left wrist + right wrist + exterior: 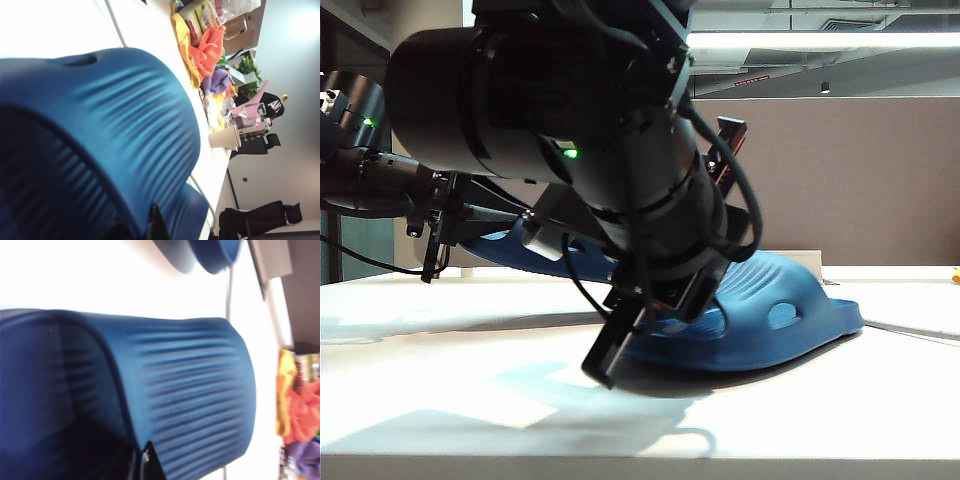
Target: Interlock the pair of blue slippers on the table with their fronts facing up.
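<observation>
**Two grips, two ways to slip**

Nearest the front edge of the tabletop (440,420), the right tool (620,345) is clamped tight on the ribbed strap of the near slipper (770,310), which lies on its sole toward the right side. In the right wrist view a finger (145,462) pinches only the rim of that strap (200,390). That hold looks shallow; the soft foam could squirm out on a lift or twist, or the slipper could drag and flip.

Farther back, toward the left, the left tool (432,235) is closed on the far slipper (515,250), carried clear of the tabletop with its strap (125,125) filling the left wrist view. The two arms crowd together, so bringing the pair into each other risks a wrist knocking a slipper loose.
</observation>
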Controlling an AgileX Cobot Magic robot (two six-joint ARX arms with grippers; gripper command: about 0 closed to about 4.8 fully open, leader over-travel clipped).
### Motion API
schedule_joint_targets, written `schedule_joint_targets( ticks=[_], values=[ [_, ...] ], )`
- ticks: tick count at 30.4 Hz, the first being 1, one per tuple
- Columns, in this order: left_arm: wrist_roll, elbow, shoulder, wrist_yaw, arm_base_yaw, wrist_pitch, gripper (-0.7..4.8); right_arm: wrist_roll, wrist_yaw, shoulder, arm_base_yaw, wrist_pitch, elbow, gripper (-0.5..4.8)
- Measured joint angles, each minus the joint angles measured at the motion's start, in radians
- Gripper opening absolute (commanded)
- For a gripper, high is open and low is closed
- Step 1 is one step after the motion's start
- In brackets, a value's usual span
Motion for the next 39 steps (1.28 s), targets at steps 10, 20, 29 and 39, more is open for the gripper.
schedule_joint_targets(
  ticks=[10, 20, 29, 39],
  values=[
    [0.007, 0.000, 0.000, 0.000, 0.004, -0.003, -0.06, 0.010, 0.023, -0.098, 0.000, -0.029, -0.002, -0.01],
    [0.007, 0.000, 0.000, 0.000, 0.004, -0.003, -0.06, -0.060, -0.038, -0.246, 0.000, -0.065, -0.003, -0.01],
    [0.007, 0.000, 0.000, 0.018, 0.016, -0.004, -0.06, -0.293, -0.038, -0.351, -0.001, -0.030, -0.003, -0.01],
    [0.007, 0.000, 0.000, 0.041, 0.024, -0.014, -0.06, -0.472, -0.111, -0.471, -0.047, 0.018, -0.005, -0.01]
  ],
)
